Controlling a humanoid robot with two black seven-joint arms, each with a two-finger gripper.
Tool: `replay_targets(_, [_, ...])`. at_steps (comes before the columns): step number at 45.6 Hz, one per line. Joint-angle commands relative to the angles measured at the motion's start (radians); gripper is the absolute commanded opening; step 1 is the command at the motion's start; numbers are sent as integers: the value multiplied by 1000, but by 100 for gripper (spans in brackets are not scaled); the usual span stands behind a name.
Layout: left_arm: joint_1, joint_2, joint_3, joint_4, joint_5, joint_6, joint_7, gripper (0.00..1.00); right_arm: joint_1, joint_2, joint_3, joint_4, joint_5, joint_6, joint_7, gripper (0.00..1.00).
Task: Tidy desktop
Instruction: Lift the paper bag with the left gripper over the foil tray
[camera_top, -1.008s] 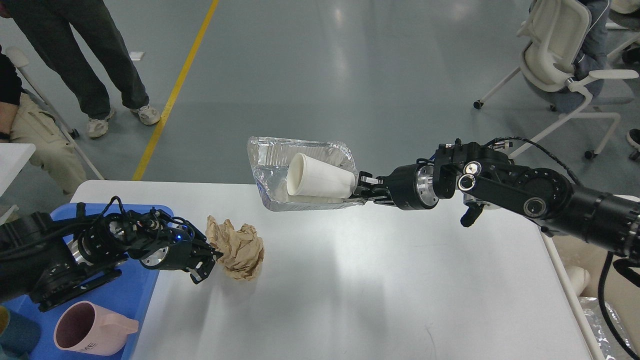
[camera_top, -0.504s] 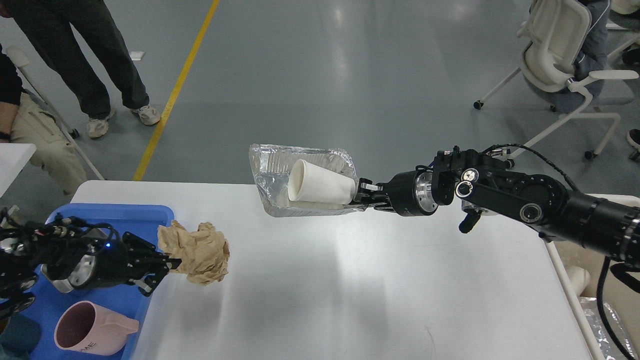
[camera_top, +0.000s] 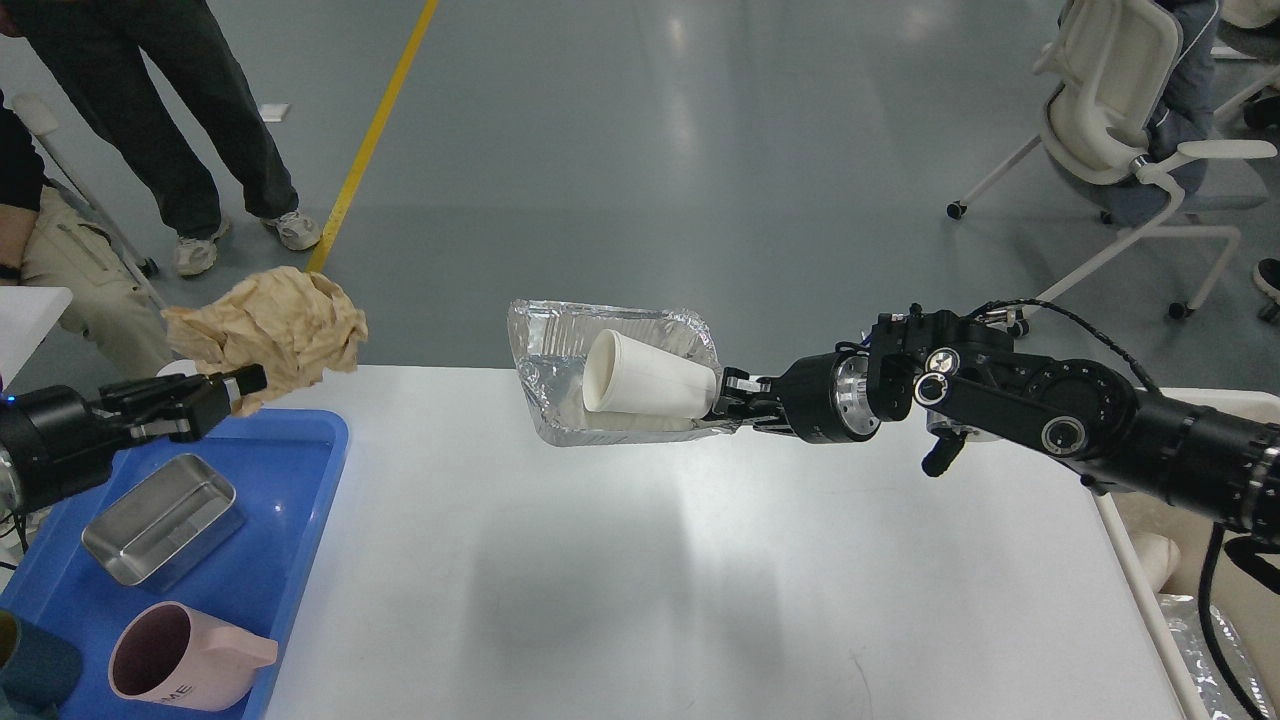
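Note:
The white desktop (camera_top: 650, 580) fills the lower part of the head view. My left gripper (camera_top: 235, 388) is shut on a crumpled ball of brown paper (camera_top: 270, 328), held in the air above the far left corner of the table. My right gripper (camera_top: 722, 400) is shut on the rim of a foil tray (camera_top: 560, 400), which hangs tilted above the far edge of the desktop. A white paper cup (camera_top: 645, 375) lies on its side inside that tray.
A blue plastic tray (camera_top: 270, 560) at the left holds a steel box (camera_top: 165, 520), a pink mug (camera_top: 185, 658) and a dark teal cup (camera_top: 35, 665). People stand beyond the far left corner. White chairs (camera_top: 1120, 110) stand at the far right.
My left gripper has lifted the brown paper off the desktop and carried it left and away, uncovering the steel box. The right gripper with the foil tray has shifted slightly.

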Motion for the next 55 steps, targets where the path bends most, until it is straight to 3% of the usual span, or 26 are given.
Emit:
replay_targets(1, [0, 10, -127, 3, -102, -6, -4, 3, -1, 0, 0, 0, 0, 0, 0, 0])
replay_targets(8, [-22, 1, -291, 5, -130, -32, -2, 4, 1, 0, 0, 1, -2, 0, 0, 0])
replay_targets(13, [-71, -3, -354, 5, -150, -104, 7, 4, 1, 5, 0, 0, -2, -1, 0, 0])
replay_targets(20, [-190, -10, -342, 21, -104, -198, 21, 5, 4, 9, 1, 1, -2, -1, 0, 0])
replay_targets(27, [-349, -78, -287, 21, 135, -372, 22, 6, 13, 9, 3, 4, -2, -1, 0, 0])
replay_targets(32, [-435, -144, -245, 23, 221, -445, 22, 6, 18, 19, 3, 4, -2, -1, 0, 0])
replay_targets(42, [-708, -287, -2, 23, 400, -548, 24, 6, 19, 19, 3, 6, -2, -1, 0, 0])
replay_targets(55, [-1013, -456, 383, 25, 488, -560, 24, 6, 22, 17, 6, 4, -2, -1, 0, 0])
